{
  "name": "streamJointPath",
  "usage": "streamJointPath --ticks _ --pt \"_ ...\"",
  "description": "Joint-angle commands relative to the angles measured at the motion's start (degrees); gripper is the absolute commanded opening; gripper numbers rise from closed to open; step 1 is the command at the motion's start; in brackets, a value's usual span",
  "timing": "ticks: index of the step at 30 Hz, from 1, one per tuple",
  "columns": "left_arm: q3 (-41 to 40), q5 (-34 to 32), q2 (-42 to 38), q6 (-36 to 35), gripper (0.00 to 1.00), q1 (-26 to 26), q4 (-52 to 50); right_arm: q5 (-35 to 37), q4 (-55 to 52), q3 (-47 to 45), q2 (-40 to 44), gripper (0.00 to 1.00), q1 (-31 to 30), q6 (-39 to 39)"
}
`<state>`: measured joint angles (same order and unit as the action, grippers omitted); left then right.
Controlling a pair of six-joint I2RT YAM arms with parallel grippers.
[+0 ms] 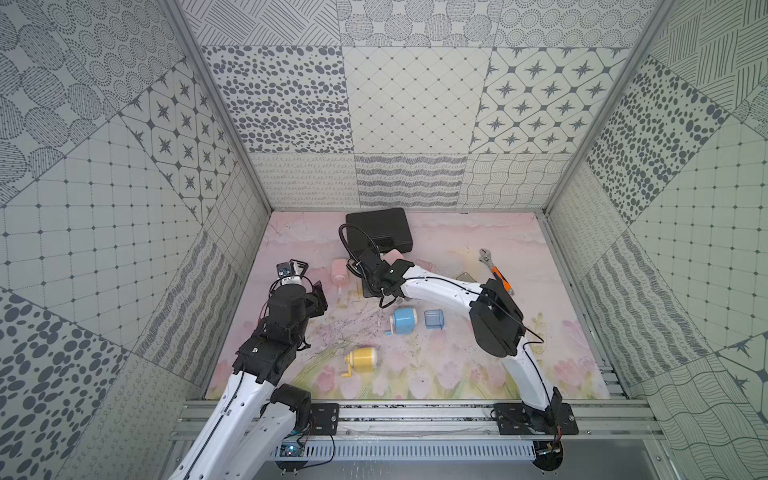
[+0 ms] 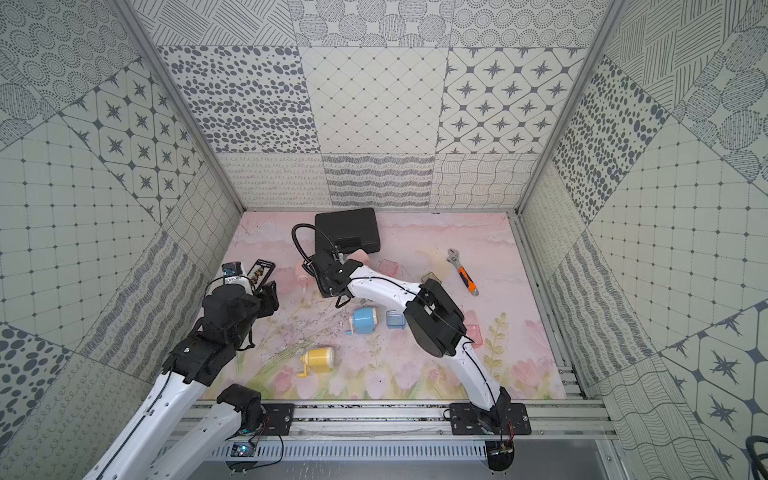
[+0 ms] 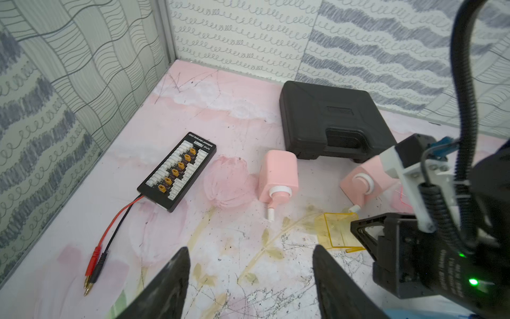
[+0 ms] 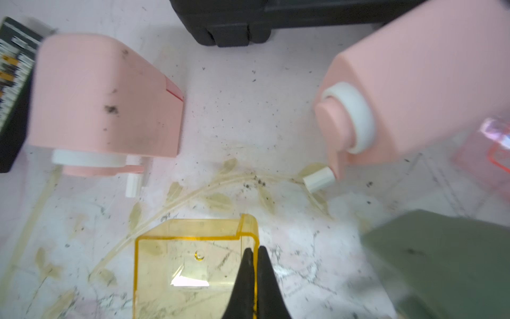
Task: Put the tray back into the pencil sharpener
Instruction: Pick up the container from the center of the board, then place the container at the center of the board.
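Note:
My right gripper point(image 4: 255, 248) is shut on one side wall of a clear yellow tray point(image 4: 193, 270), one finger inside the wall and one outside. The tray point(image 3: 335, 230) also shows low over the mat in the left wrist view, in front of two pink pencil sharpeners point(image 4: 102, 102) point(image 4: 414, 82). A yellow pencil sharpener point(image 1: 362, 358) lies on its side near the front middle in both top views, well apart from the tray. My left gripper point(image 3: 249, 247) hovers open over bare mat at the left, holding nothing.
A blue sharpener point(image 1: 405, 320) and blue tray point(image 1: 434, 319) lie mid-mat. A black case point(image 1: 378, 228) sits at the back, an orange-handled wrench point(image 1: 496, 272) at the right, and a connector board point(image 3: 179, 171) with red and black leads at the left. Pink trays point(image 2: 388, 267) point(image 2: 473, 334) lie by the right arm.

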<state>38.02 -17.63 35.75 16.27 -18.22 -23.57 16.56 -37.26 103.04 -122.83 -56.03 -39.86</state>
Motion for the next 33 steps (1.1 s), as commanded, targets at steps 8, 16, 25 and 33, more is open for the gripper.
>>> streamJointPath --ticks 8,16,25,33 --pt "1.0 20.0 -4.5 -29.3 0.71 1.1 2.3 6.2 2.6 -22.2 23.4 0.0 -6.6 -9.4" --pt "4.4 33.9 -0.7 -41.0 0.76 1.0 -11.8 10.3 -5.9 -34.4 32.5 0.0 -14.5 -24.9" --pt "5.6 45.2 0.0 -49.6 0.77 -0.3 -21.7 2.3 -5.7 -40.1 28.7 0.0 -19.6 -30.7" --pt "5.0 42.8 5.8 -55.3 0.79 -7.6 -29.5 -4.3 1.0 -45.8 28.1 0.0 -15.8 -30.7"
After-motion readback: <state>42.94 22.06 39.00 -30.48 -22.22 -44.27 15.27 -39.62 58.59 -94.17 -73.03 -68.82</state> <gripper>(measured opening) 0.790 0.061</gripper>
